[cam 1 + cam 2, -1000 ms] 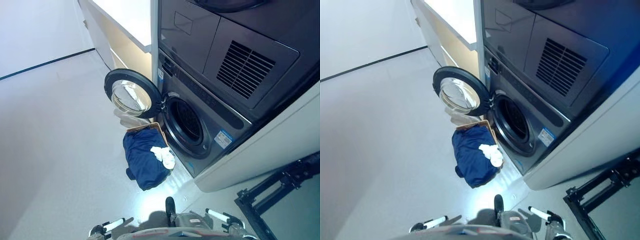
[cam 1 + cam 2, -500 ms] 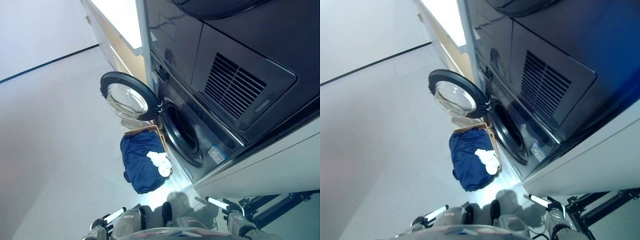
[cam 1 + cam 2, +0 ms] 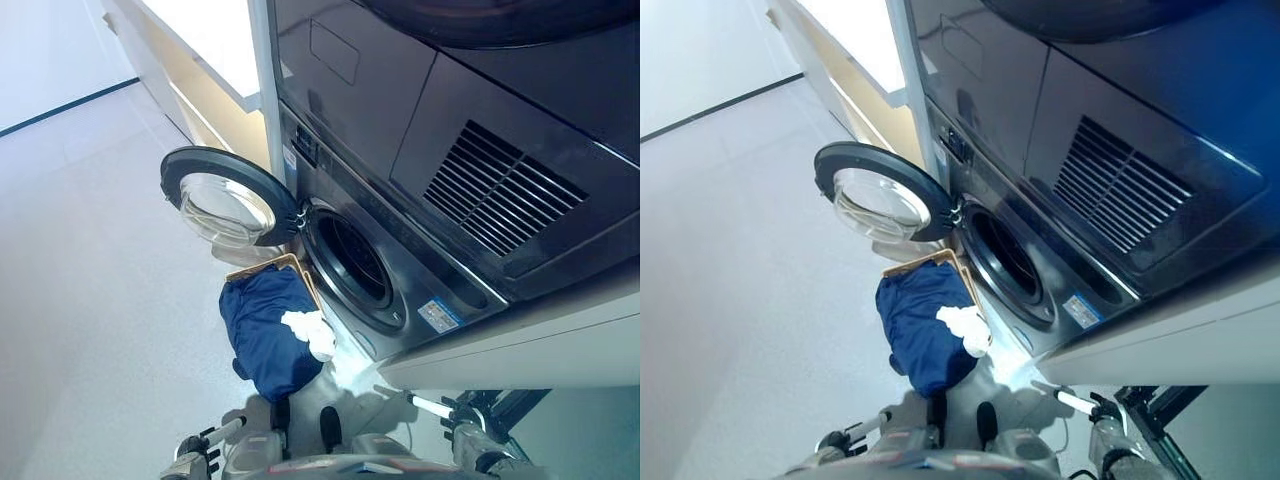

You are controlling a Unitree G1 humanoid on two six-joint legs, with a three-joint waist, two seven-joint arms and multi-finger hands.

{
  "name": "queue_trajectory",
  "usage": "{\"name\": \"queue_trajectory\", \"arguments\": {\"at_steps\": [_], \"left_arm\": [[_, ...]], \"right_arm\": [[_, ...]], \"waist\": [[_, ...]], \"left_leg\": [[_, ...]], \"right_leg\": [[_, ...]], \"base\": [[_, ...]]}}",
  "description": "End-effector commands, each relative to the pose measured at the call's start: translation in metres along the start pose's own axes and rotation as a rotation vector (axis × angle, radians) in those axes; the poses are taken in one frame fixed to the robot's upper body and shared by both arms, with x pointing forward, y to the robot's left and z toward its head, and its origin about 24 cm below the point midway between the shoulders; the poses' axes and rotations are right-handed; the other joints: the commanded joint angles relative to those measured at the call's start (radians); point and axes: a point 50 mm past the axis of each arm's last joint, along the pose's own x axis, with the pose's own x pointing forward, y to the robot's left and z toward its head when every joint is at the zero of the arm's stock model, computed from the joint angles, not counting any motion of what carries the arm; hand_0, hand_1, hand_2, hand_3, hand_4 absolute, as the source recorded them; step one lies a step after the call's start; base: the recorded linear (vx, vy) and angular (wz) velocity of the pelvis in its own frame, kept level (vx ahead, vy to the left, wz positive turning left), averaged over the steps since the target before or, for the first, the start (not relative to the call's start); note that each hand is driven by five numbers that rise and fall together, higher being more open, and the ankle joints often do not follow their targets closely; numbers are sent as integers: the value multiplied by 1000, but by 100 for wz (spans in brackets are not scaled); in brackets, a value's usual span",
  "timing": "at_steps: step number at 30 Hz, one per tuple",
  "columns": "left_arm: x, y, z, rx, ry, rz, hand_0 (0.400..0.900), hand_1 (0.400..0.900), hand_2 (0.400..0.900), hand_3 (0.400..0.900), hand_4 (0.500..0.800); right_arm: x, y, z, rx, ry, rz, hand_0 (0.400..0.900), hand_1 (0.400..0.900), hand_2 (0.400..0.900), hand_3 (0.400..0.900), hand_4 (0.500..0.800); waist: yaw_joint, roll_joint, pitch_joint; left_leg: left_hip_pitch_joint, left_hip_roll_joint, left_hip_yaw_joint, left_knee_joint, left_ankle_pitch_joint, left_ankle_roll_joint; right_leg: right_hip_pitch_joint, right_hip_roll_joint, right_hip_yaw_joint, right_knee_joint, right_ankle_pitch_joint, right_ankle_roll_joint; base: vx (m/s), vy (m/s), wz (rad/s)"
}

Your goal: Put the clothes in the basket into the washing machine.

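Note:
A dark grey washing machine stands with its round door swung open to the left and its drum opening dark and empty-looking. On the floor in front stands a wooden-rimmed basket, with a navy cloth draped over it and a white cloth on top near the machine. My left hand and right hand are low at the bottom edge, each with a straight white-tipped finger, holding nothing and well short of the basket.
A second dark appliance with a vent grille sits on top of the washer. A white cabinet with a counter stands behind the door. A black metal stand is at the lower right. Pale floor lies to the left.
The whole picture has shifted, so the camera has moved; the machine fills more of the view. Basket, clothes and door have not moved. Both hands stay low and idle.

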Motion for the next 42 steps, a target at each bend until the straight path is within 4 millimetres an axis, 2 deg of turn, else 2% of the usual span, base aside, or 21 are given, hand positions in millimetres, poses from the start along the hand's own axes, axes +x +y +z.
{"name": "queue_trajectory", "arguments": {"at_steps": [1, 4, 6, 7, 8, 9, 10, 11, 12, 13, 14, 15, 16, 17, 18, 21, 24, 26, 32, 35, 42], "left_arm": [[1, 16, 37, 3, -139, 66, 900, 900, 900, 900, 800], [-3, 12, 72, -77, -264, 64, 900, 900, 900, 900, 800], [-7, 9, 94, -115, -342, 50, 900, 900, 900, 900, 800], [-10, 7, 104, -131, -377, 43, 900, 900, 900, 900, 800], [-10, 7, 104, -131, -377, 43, 900, 900, 900, 900, 800], [-18, 1, 131, -159, -469, 20, 900, 900, 900, 900, 800], [-22, -1, 143, -179, -508, 15, 900, 900, 900, 900, 800], [-22, -1, 144, -179, -509, 15, 900, 900, 900, 900, 800], [-33, -10, 171, -214, -593, -17, 900, 900, 900, 900, 800], [-33, -10, 171, -214, -594, -17, 900, 900, 900, 900, 800], [-44, -16, 193, -234, -664, -41, 900, 900, 900, 900, 800], [-44, -16, 194, -235, -665, -41, 900, 900, 900, 900, 800], [-53, -22, 209, -253, -711, -67, 900, 900, 900, 900, 800], [-53, -22, 210, -254, -711, -67, 900, 900, 900, 900, 800], [-62, -29, 223, -271, -756, -92, 900, 900, 900, 900, 800], [-70, -30, 235, -274, -794, -98, 900, 900, 900, 900, 800], [-82, -34, 252, -286, -843, -110, 900, 900, 900, 900, 800], [-86, -36, 257, -289, -862, -117, 900, 900, 900, 900, 800], [-104, -47, 278, -326, -932, -132, 900, 900, 900, 900, 800], [-113, -51, 283, -347, -970, -142, 900, 900, 900, 900, 800], [-145, -64, 299, -399, -1124, -176, 900, 900, 900, 900, 800]], "right_arm": [[-6, 18, 70, -31, -285, 60, 900, 900, 900, 900, 800], [-21, 27, 120, -53, -491, 114, 900, 900, 900, 900, 800], [-30, 32, 146, -81, -588, 139, 900, 900, 900, 900, 800], [-35, 34, 157, -95, -629, 150, 900, 900, 900, 900, 800], [-35, 34, 157, -95, -630, 150, 900, 900, 900, 900, 800], [-46, 40, 182, -116, -712, 169, 900, 900, 900, 900, 800], [-54, 44, 195, -123, -760, 181, 900, 900, 900, 900, 800], [-54, 44, 196, -123, -761, 180, 900, 900, 900, 900, 800], [-67, 52, 219, -155, -835, 192, 900, 900, 900, 900, 800], [-67, 52, 219, -155, -836, 192, 900, 900, 900, 900, 800], [-79, 58, 240, -195, -903, 193, 900, 900, 900, 900, 800], [-80, 58, 241, -195, -904, 194, 900, 900, 900, 900, 800], [-90, 62, 257, -221, -951, 188, 900, 900, 900, 900, 800], [-90, 62, 258, -221, -951, 188, 900, 900, 900, 900, 800], [-101, 73, 269, -256, -995, 217, 900, 900, 900, 900, 800], [-115, 87, 279, -302, -1044, 254, 900, 900, 900, 900, 800], [-138, 102, 301, -311, -1117, 273, 900, 900, 900, 900, 800], [-144, 105, 305, -304, -1135, 277, 900, 900, 900, 900, 800], [-180, 116, 336, -343, -1289, 199, 900, 900, 900, 900, 800], [-196, 117, 352, -410, -1362, 81, 900, 900, 900, 900, 800], [-220, 95, 378, -547, -1544, -307, 900, 900, 900, 900, 800]], "waist": [[21, -38, 50], [19, -38, 120], [18, -37, 145], [18, -36, 156], [16, -35, 152], [17, -31, 179], [16, -29, 185], [15, -28, 181], [17, -23, 204], [15, -22, 198], [19, -17, 218], [17, -16, 213], [20, -8, 228], [18, -7, 223], [22, -3, 236], [21, -2, 240], [31, 4, 261], [34, 6, 266], [54, 15, 288], [80, 17, 298], [121, 21, 318]], "left_leg": [[-120, -21, -1, 194, -169, 9], [-230, -21, 1, 307, -193, 5], [-298, -22, -4, 366, -202, 3], [-334, -21, -8, 397, -206, 3], [-342, -20, -9, 402, -208, 2], [-416, -17, -17, 469, -215, 1], [-455, -16, -19, 499, -221, -1], [-463, -15, -20, 504, -222, -1], [-534, -13, -29, 561, -228, -5], [-546, -13, -30, 569, -231, -5], [-617, -11, -36, 621, -237, -7], [-628, -11, -37, 628, -239, -7], [-689, -11, -42, 664, -238, -12], [-697, -11, -43, 669, -240, -12], [-747, -11, -48, 697, -240, -15], [-796, -9, -50, 724, -243, -18], [-859, -13, -56, 767, -249, -18], [-878, -15, -57, 780, -252, -19], [-943, -29, -69, 817, -257, -16], [-971, -40, -81, 826, -256, -14], [-1102, -68, -104, 943, -285, -7]], "right_leg": [[-130, -81, 1, 122, -26, 119], [-250, -66, 0, 226, -37, 113], [-313, -57, -5, 272, -44, 111], [-348, -55, -9, 298, -48, 108], [-354, -55, -11, 302, -50, 108], [-429, -48, -18, 364, -62, 101], [-469, -45, -24, 393, -70, 99], [-477, -45, -25, 398, -71, 99], [-555, -39, -28, 461, -84, 92], [-565, -39, -30, 467, -87, 92], [-637, -37, -34, 524, -99, 88], [-647, -36, -35, 530, -101, 88], [-708, -39, -42, 575, -109, 86], [-716, -39, -43, 579, -110, 86], [-774, -41, -44, 617, -116, 84], [-827, -40, -47, 649, -123, 82], [-890, -36, -45, 689, -130, 78], [-907, -36, -46, 701, -131, 79], [-975, -44, -56, 749, -145, 81], [-999, -51, -64, 762, -147, 84], [-1134, -63, -83, 895, -187, 89]], "base": [[-204, 32, -4], [-188, 2, -2], [-114, -47, 5], [-76, -41, 6], [-127, -77, 13], [-116, -78, 10], [-116, -78, 9], [-107, -78, 5], [-80, -53, 5], [-146, -108, 9], [-69, -55, 7], [-127, -89, 13], [-60, -33, 9], [-103, -74, 14], [-57, -62, 8], [-29, -39, 5], [-25, -16, 2], [-15, 2, 2], [-9, 8, 9], [4, 12, 16], [-26, 14, 13]]}}
